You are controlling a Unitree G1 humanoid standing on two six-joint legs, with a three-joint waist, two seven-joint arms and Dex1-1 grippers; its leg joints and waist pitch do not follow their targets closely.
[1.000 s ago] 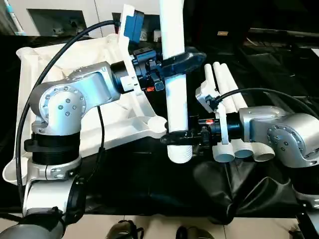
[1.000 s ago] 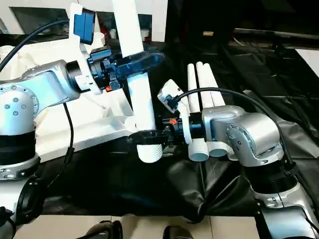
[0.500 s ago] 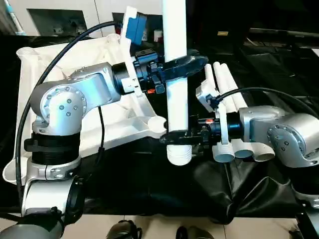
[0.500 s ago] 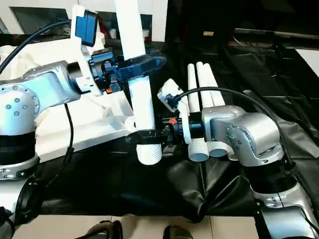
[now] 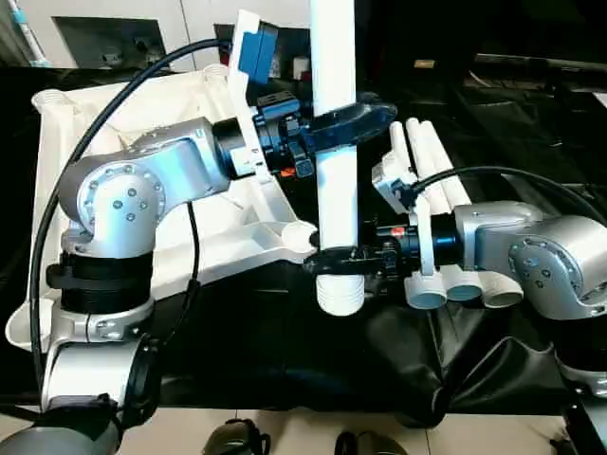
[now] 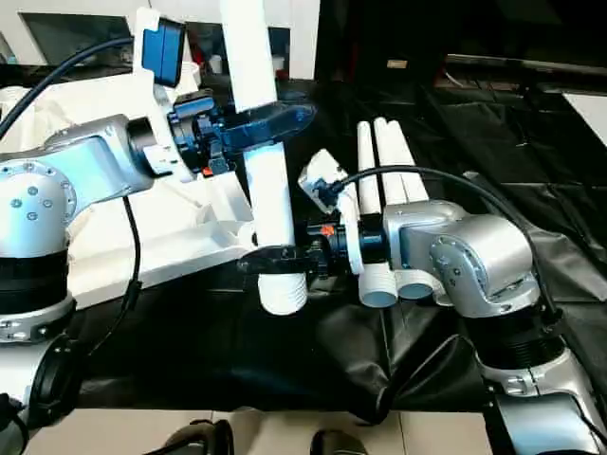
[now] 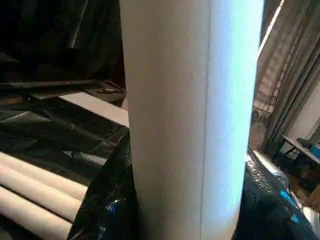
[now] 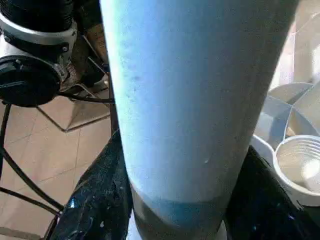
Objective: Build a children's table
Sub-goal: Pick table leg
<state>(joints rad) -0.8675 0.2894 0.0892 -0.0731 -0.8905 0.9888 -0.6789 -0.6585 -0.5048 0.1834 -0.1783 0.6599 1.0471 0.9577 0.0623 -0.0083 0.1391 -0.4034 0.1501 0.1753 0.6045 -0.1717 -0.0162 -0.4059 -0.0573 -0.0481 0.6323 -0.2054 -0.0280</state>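
Left eye view: long white plastic tubular leg (image 5: 336, 199) held upright at scene centre, long axis vertical, ribbed flared end down, just right of near-right corner socket of white ribbed square plastic tabletop (image 5: 66, 142). Left gripper (image 5: 353, 116) clamps leg high up; right gripper (image 5: 340, 257) clamps it just above flare. Leg likely light, stiff, smooth, slip-prone; two-point hold suits it. Three spare white tubular legs (image 5: 427, 171) lie right, on black sheet (image 5: 313, 351).

A lab or workshop test bay: black plastic sheeting (image 5: 493, 123) covers the work surface, beige floor tiles (image 8: 65, 150) lie below, white cabinets (image 5: 123, 28) stand at eleven o'clock, curtains (image 7: 290, 90) hang behind
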